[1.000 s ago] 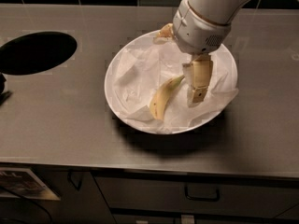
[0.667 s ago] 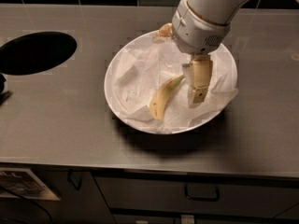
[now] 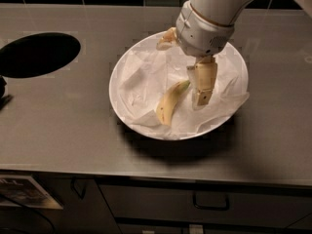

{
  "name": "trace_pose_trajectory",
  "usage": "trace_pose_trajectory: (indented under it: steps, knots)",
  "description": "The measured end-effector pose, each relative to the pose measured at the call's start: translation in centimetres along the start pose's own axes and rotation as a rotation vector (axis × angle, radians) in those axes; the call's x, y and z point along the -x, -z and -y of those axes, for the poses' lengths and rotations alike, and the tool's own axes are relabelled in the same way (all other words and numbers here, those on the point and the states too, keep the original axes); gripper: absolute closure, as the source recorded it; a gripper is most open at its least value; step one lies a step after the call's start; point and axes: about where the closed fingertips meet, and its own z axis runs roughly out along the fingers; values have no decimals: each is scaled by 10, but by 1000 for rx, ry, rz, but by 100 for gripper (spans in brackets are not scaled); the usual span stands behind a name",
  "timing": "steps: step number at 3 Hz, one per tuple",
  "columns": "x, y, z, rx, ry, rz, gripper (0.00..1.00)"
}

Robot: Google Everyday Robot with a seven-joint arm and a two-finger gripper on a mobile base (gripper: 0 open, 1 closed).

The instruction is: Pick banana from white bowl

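Observation:
The banana [image 3: 170, 103] lies in the white bowl [image 3: 122, 72] on crumpled white paper, left of centre, with its greenish neck pointing up and right. My gripper [image 3: 184, 71] hangs over the bowl from the top right and is open. One cream finger [image 3: 203, 84] reaches down just right of the banana's neck. The other finger [image 3: 166, 39] shows at the bowl's far rim, partly hidden by the white wrist. The fingers hold nothing.
The bowl sits on a steel counter [image 3: 63, 126]. A dark oval hole [image 3: 39, 54] is cut into the counter at the left. The counter's front edge runs along the bottom, with drawers [image 3: 209, 204] below. Dark tiles line the back wall.

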Motion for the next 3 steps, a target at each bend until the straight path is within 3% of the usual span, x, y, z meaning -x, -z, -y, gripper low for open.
trace_pose_trajectory:
  steps: [2,3]
  knots:
    - [-4,-25,19,71,46,37,42]
    - [-6,-40,20,98,55,58,47]
